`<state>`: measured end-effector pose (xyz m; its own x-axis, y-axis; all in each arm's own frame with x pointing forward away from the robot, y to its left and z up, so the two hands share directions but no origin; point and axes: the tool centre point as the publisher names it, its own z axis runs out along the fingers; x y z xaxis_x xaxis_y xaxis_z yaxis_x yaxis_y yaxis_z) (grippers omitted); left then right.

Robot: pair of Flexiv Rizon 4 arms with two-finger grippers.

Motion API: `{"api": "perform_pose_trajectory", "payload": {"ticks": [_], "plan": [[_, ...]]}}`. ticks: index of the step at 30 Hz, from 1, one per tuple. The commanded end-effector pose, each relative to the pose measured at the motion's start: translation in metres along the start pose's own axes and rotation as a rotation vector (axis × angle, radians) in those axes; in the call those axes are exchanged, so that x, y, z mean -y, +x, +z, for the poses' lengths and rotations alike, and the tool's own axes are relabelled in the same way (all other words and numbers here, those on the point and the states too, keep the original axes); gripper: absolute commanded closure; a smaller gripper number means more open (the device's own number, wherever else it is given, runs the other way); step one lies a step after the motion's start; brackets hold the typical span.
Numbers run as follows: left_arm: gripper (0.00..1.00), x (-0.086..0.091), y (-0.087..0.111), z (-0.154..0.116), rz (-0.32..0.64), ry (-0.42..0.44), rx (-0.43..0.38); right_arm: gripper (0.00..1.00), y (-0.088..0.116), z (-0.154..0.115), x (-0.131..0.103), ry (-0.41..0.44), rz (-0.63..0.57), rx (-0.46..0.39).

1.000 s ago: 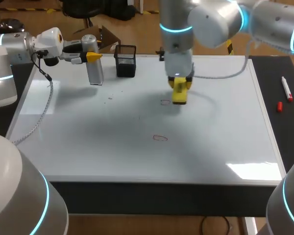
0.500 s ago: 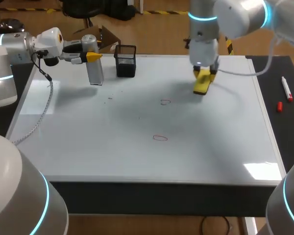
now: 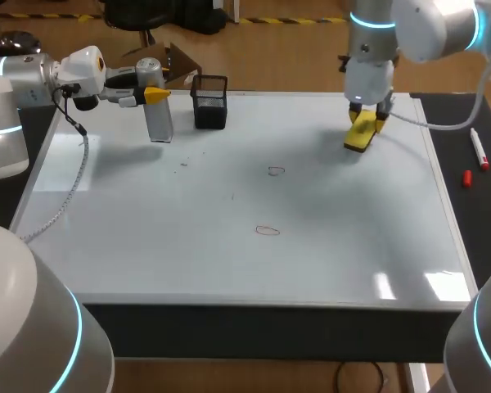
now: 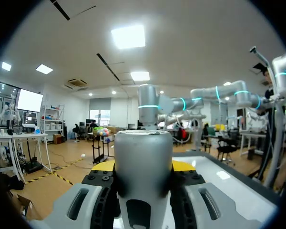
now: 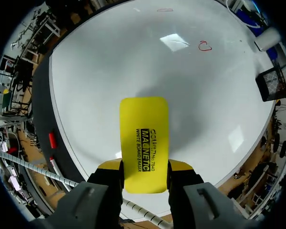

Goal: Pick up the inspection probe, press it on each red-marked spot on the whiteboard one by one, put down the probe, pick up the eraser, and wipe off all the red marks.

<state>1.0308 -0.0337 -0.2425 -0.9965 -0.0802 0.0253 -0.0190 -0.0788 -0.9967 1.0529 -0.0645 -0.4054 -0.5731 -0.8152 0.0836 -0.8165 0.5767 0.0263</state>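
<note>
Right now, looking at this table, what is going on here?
The right gripper clamps the yellow eraser between its fingers, over the far right of the whiteboard. The left gripper holds the silver probe at the far left, beside a black mesh basket. Two red marks sit unwiped mid-board.

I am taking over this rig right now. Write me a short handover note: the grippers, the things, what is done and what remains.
Left gripper: shut on the probe, held upright over the far left part of the whiteboard, beside the mesh cup.
Right gripper: shut on the yellow eraser, above the board's far right part.
Done: both tools are picked up.
Left: two red marks are unwiped; the probe is not yet put down.
</note>
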Motion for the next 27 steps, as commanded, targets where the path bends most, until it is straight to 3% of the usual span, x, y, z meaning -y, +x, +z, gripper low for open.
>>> {"api": "perform_pose_trajectory", "payload": {"ticks": [1,27], "plan": [[1.00,0.0008,0.0005,0.0001,0.002,0.001,0.001,1.00,0.0068,-0.0005,0.0093,-0.006,-0.001,-0.002],[1.00,0.0008,0.0005,0.0001,0.002,0.001,0.001,1.00,0.0129,-0.0048,0.0159,-0.001,0.017,-0.012]]}}
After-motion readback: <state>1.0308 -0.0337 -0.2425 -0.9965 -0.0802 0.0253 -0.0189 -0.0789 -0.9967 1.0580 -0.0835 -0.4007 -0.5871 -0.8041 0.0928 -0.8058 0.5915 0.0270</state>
